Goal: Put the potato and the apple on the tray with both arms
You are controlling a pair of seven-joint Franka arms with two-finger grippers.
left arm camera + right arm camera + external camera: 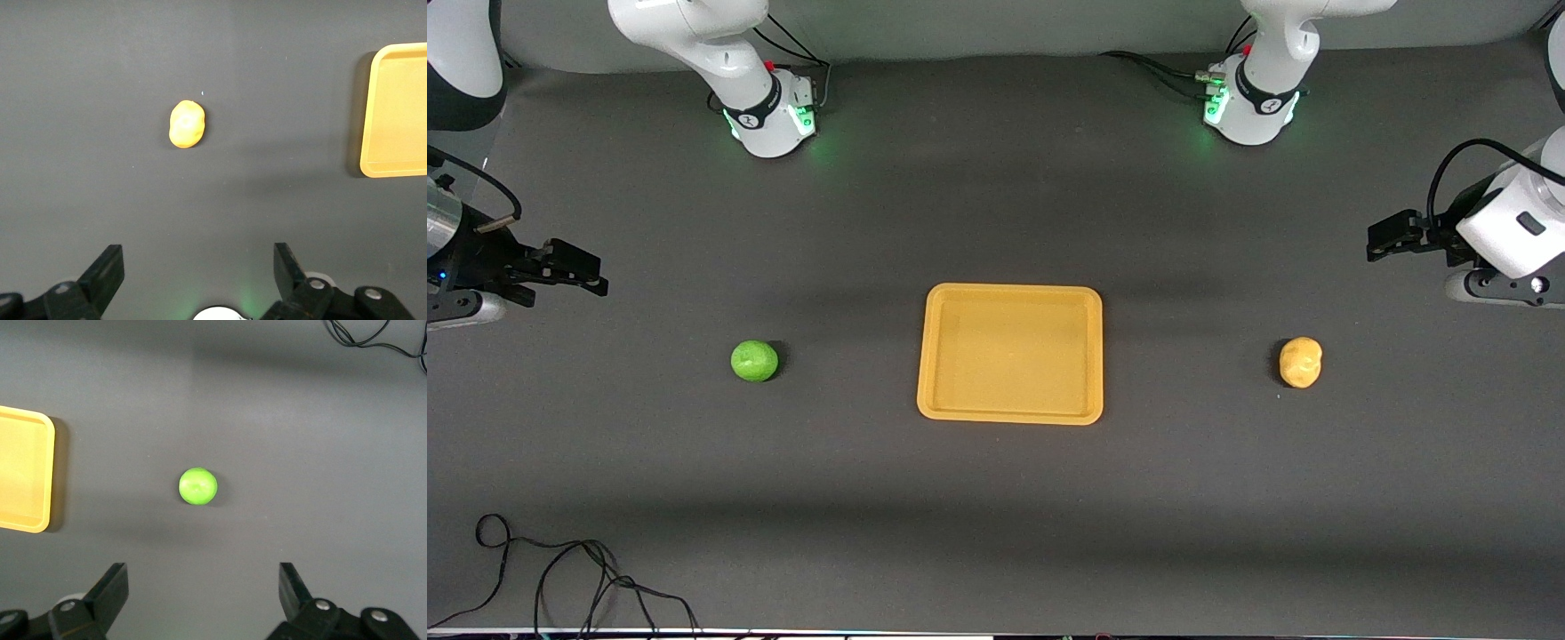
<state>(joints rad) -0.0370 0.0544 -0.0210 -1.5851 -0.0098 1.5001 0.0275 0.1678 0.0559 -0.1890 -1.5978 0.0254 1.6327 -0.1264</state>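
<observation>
- While both white jointed arms are held high at the two ends of the dark grey worktop (996, 498), the flat rectangular orange-yellow plastic tray (1010, 415) is seen lying bare at the middle of the worktop.
- With the tray taken as the centre of the dial in the front view, the small round bright green apple (754, 361) is found at about 9 o'clock, toward the right arm's end, well apart from the tray's rim.
- On the same dial, the small lumpy pale yellow-tan potato (1301, 362) is found at about 3 o'clock, toward the left arm's end, likewise well apart from the tray.
- The black two-finger left claw (1375, 241) is held over bare worktop at the left arm's end; its fingers are spread wide apart and nothing is gripped between them.
- The black two-finger right claw (596, 274) is held over bare worktop at the right arm's end; its fingers are also spread wide apart and nothing is gripped.
- A loose black cable (560, 569) is seen on the worktop at about 8 o'clock from the tray, nearer to the front camera than the apple.
</observation>
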